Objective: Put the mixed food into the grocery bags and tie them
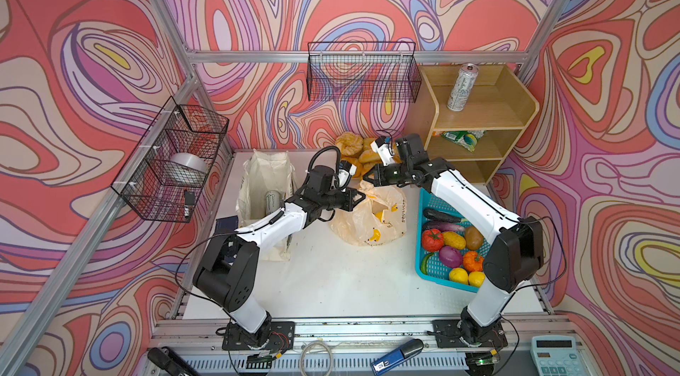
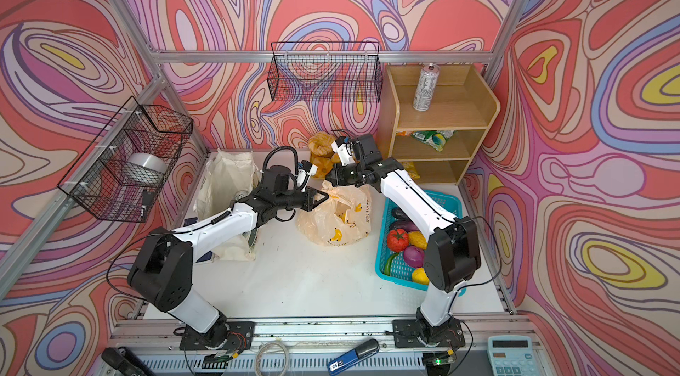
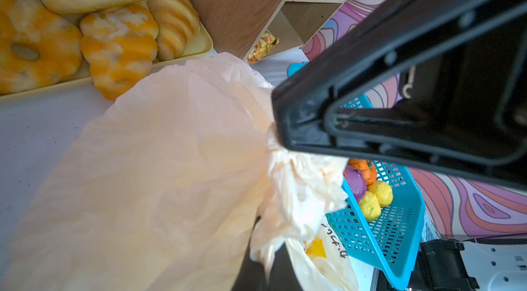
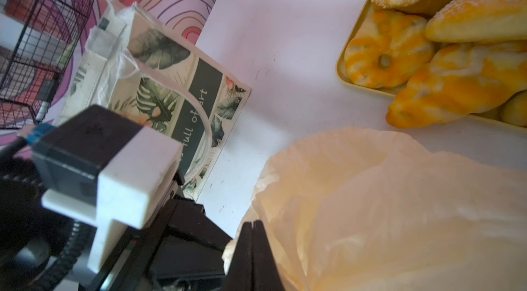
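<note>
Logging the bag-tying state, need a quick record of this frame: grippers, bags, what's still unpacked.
left gripper: jaws shut on bunched plastic bag edge
right gripper: jaws shut, pinching same bag's rim
tote: open, one can inside
shelf: second can on top, snack packet on middle level
basket: lemons inside, not yet bagged
</note>
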Controlling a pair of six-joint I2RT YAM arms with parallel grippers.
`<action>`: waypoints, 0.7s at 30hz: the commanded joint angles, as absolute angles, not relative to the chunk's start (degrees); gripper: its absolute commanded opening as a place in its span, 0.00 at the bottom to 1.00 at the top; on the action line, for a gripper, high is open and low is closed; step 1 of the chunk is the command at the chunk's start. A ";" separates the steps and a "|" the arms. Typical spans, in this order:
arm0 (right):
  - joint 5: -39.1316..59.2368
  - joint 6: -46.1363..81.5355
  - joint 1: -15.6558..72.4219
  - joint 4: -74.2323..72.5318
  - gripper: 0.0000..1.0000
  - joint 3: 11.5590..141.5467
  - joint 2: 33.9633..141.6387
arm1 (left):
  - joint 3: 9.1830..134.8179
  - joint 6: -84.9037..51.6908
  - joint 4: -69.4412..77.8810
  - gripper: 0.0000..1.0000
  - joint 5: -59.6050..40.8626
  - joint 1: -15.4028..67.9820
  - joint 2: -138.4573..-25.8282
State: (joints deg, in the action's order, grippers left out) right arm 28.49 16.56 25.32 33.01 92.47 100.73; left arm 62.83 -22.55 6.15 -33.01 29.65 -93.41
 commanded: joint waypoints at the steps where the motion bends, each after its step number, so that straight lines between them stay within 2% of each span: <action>1: 29.30 16.15 24.68 32.26 0.00 91.90 99.15 | 64.31 -22.45 5.30 0.00 -32.46 29.88 -92.94; 11: 31.34 17.64 24.65 30.29 0.00 88.31 92.52 | 65.39 -23.02 3.46 0.00 -30.83 29.93 -93.94; 21: 30.60 20.04 24.66 26.88 0.00 74.03 86.36 | 65.35 -26.58 4.66 0.00 -30.98 28.83 -94.13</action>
State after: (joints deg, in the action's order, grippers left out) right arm 30.28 18.59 24.77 28.64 77.56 88.05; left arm 65.23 -24.29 5.58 -32.47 29.69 -93.47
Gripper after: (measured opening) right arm 0.041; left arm 0.051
